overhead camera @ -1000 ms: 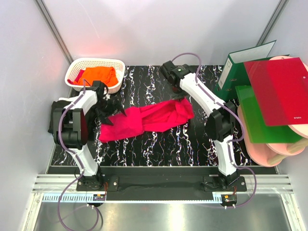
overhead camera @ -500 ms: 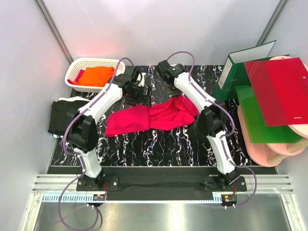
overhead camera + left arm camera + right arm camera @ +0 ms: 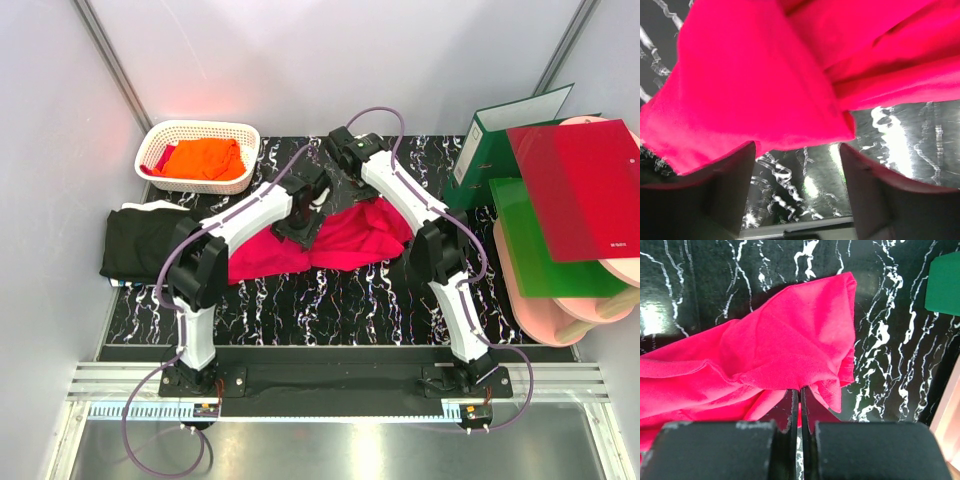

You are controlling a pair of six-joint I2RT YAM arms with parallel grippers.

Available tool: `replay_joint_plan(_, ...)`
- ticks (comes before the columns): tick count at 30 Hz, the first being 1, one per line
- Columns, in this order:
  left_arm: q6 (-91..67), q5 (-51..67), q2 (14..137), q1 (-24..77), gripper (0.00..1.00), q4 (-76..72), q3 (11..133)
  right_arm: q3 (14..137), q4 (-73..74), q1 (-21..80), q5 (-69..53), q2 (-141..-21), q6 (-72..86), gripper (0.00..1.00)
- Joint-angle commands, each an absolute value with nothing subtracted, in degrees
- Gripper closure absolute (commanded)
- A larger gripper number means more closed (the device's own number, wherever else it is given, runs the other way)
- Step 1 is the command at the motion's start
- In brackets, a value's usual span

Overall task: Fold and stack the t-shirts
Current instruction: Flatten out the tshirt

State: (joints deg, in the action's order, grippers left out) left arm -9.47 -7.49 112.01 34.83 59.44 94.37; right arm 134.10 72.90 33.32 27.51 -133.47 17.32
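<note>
- Crimson-pink t-shirt [image 3: 345,240]: bunched in loose folds at the middle of the worktop [image 3: 340,300], stretched left to right, somewhat nearer the far edge than the near one.
- Right pincer [image 3: 800,391]: jaws pressed together on a gathered fold at the far right part of that shirt, with the cloth drawn into creases toward the tips.
- Left pincer [image 3: 797,150]: jaws standing well apart, low over the shirt's left half. A cloth edge lying right at the fingertips [image 3: 735,185], not clamped between them.
- Basket [image 3: 200,127]: white plastic lattice, oval, at the far left corner of the worktop.
- Inside the basket: orange t-shirt [image 3: 205,158], crumpled and filling most of the space. At its left end a sliver of red cloth, too small to identify.
- Black t-shirt [image 3: 140,240]: a low flattened heap at the left edge of the worktop, on the near side of the basket and apart from it.
- Green box file [image 3: 505,140]: upright at the far right corner of the worktop, contents hidden.
- Red folder [image 3: 575,190]: glossy and flat, resting on a green folder [image 3: 535,250] and on pink discs [image 3: 575,315], all at the right end of the worktop.
</note>
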Motion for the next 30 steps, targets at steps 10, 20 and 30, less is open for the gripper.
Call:
replay_joint_plan(10, -14.5, -9.0, 110.2, 37.4, 0.16, 63.2, 93.3, 133.8, 73.1, 31.7, 32.7, -133.2, 17.8, 1.00)
replay_joint_plan(20, -16.2, -5.1, 113.6, 39.5, 0.20, 62.3, 95.3, 133.0, 73.0, 28.7, 33.1, -134.0, 18.7, 1.00)
replay_joint_plan(30, -16.9, -5.7, 120.6, 41.2, 0.24, 62.0, 100.4, 134.1, 72.5, 28.3, 31.3, -135.5, 17.7, 1.00)
